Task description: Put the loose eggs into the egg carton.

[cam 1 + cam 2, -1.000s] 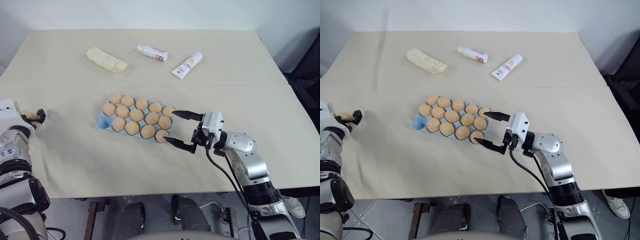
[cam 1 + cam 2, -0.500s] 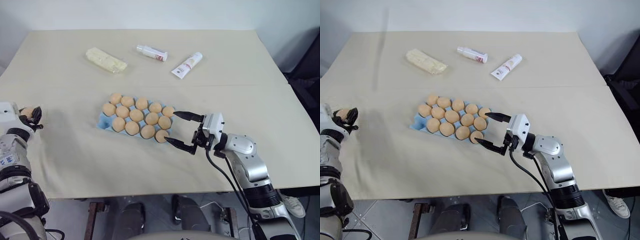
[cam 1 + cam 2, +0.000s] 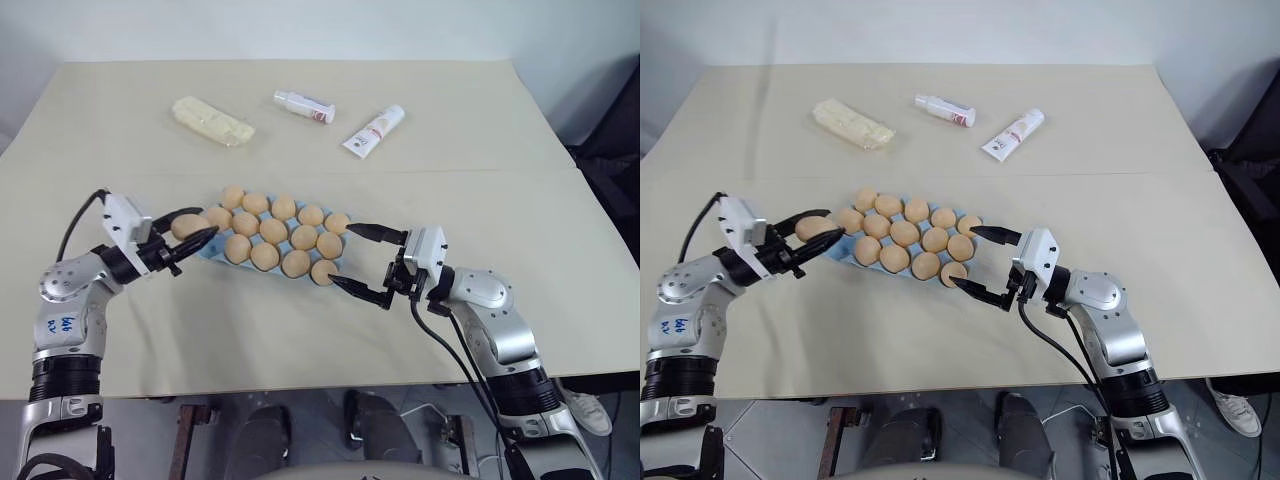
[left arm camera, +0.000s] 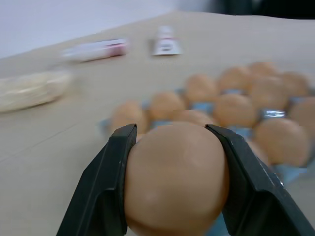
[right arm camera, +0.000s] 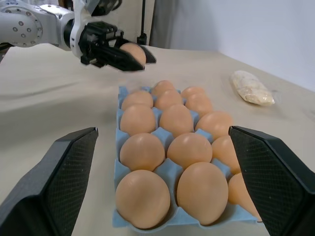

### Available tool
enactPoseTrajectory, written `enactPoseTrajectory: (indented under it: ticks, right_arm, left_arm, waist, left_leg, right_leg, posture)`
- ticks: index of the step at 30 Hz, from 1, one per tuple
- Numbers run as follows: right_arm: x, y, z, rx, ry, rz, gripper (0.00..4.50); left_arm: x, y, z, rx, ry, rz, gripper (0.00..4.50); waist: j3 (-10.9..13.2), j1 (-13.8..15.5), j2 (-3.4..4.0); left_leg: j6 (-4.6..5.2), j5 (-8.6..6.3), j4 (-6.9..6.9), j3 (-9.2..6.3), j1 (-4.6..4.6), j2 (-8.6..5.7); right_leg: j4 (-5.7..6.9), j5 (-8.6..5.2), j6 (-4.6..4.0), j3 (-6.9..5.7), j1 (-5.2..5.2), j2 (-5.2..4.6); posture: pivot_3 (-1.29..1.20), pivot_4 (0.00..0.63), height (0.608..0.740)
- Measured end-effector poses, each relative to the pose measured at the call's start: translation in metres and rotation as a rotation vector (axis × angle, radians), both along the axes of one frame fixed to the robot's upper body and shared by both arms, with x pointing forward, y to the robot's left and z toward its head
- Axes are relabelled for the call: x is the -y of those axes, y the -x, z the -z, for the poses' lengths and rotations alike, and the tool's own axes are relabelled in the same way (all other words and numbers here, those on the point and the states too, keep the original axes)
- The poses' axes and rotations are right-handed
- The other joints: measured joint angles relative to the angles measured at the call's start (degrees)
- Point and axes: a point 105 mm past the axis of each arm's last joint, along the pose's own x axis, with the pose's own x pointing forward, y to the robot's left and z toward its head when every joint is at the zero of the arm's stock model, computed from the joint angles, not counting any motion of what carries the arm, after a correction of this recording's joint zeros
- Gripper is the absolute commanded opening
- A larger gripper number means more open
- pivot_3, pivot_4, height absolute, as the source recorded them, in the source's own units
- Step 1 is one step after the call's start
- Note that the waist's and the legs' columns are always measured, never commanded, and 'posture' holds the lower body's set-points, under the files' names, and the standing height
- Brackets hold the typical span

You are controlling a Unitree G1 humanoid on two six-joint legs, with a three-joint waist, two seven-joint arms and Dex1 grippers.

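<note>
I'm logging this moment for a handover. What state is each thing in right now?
left hand: shut on an egg, held above the carton's left end
right hand: open, holding nothing, at the carton's right end
egg carton: lidless, nearly full of eggs
two white tubes: lying down, capped
wrapped bar: lying flat, untouched

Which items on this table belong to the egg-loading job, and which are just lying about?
Job:
- egg clamped in the left gripper
- egg carton, nearly full
- right gripper, open beside the carton

Lying about:
- wrapped bar
- white bottle
- white tube
</note>
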Motion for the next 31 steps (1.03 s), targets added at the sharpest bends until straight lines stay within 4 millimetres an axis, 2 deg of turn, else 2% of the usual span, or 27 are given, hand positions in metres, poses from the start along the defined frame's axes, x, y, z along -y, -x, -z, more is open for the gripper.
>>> enactPoseTrajectory:
  ticks: [3, 11, 14, 17, 22, 25, 28, 31]
  right_arm:
    - [0.001, 0.0, 0.001, -0.003, -0.002, 0.008, 4.5]
    - [0.0, 0.003, -0.001, 0.002, -0.01, 0.017, 4.5]
    - [0.001, 0.004, 0.0, 0.0, -0.011, 0.021, 4.5]
    - [0.004, 0.004, 0.002, -0.011, 0.003, 0.03, 4.5]
    - [0.018, 0.006, 0.007, -0.019, 0.053, 0.05, 4.5]
    - [0.024, 0.006, 0.007, -0.021, 0.059, 0.059, 4.5]
    - [0.03, 0.006, 0.007, -0.025, 0.059, 0.071, 4.5]
    - [0.034, 0.003, 0.011, -0.041, 0.065, 0.079, 4.5]
  left_arm:
    - [0.005, 0.0, 0.007, -0.022, -0.019, 0.022, 1.93]
    - [0.001, -0.004, 0.009, -0.028, -0.027, 0.007, 4.39]
    - [-0.003, -0.002, 0.01, -0.025, -0.036, -0.004, 4.39]
    - [-0.018, 0.005, 0.012, -0.039, -0.061, -0.04, 4.39]
    - [-0.044, 0.032, 0.01, -0.066, -0.129, -0.067, 4.39]
    - [-0.047, 0.048, 0.015, -0.11, -0.134, -0.058, 4.39]
    - [-0.048, 0.069, 0.031, -0.158, -0.176, -0.052, 4.39]
    - [-0.048, 0.076, 0.034, -0.165, -0.19, -0.061, 4.39]
  waist:
    - [0.0, 0.19, 0.0]
    - [0.0, 0.22, 0.0]
    - [0.0, 0.12, 0.0]
    - [0.0, 0.02, 0.0]
    - [0.02, 0.11, 0.03]
    - [0.03, 0.11, 0.05]
    - [0.04, 0.05, 0.07]
    - [0.05, 0.15, 0.09]
  left_leg:
    - [0.01, 0.0, 0.03, -0.01, 0.0, 0.0]
    - [0.03, -0.01, 0.05, -0.01, 0.0, 0.0]
    - [0.04, -0.02, 0.03, 0.0, 0.0, 0.0]
    - [0.03, -0.02, -0.01, -0.01, 0.0, 0.02]
    - [0.1, -0.08, -0.08, -0.05, -0.01, 0.03]
    - [0.11, -0.1, -0.08, -0.06, -0.01, 0.03]
    - [0.27, -0.22, -0.12, -0.07, -0.01, 0.03]
    - [0.38, -0.28, -0.1, -0.15, 0.0, 0.04]
  right_leg:
    - [0.01, 0.0, 0.0, -0.03, 0.0, 0.0]
    - [0.0, 0.0, 0.0, -0.02, 0.01, -0.01]
    - [-0.01, 0.0, 0.0, -0.02, 0.01, 0.0]
    - [-0.04, 0.0, 0.0, 0.0, -0.01, 0.0]
    - [-0.3, -0.01, -0.01, 0.15, 0.03, -0.06]
    - [-0.46, -0.01, -0.03, 0.15, 0.04, -0.08]
    - [-0.51, -0.03, -0.05, 0.17, 0.05, -0.09]
    - [-0.46, -0.05, -0.1, 0.11, 0.06, -0.1]
  posture:
    - [0.0, 0.15, 0.74]
    - [0.0, 0.15, 0.74]
    - [0.0, 0.15, 0.74]
    - [0.0, 0.15, 0.74]
    - [0.0, 0.15, 0.74]
    - [0.0, 0.15, 0.74]
    - [0.0, 0.15, 0.74]
    - [0.0, 0.15, 0.74]
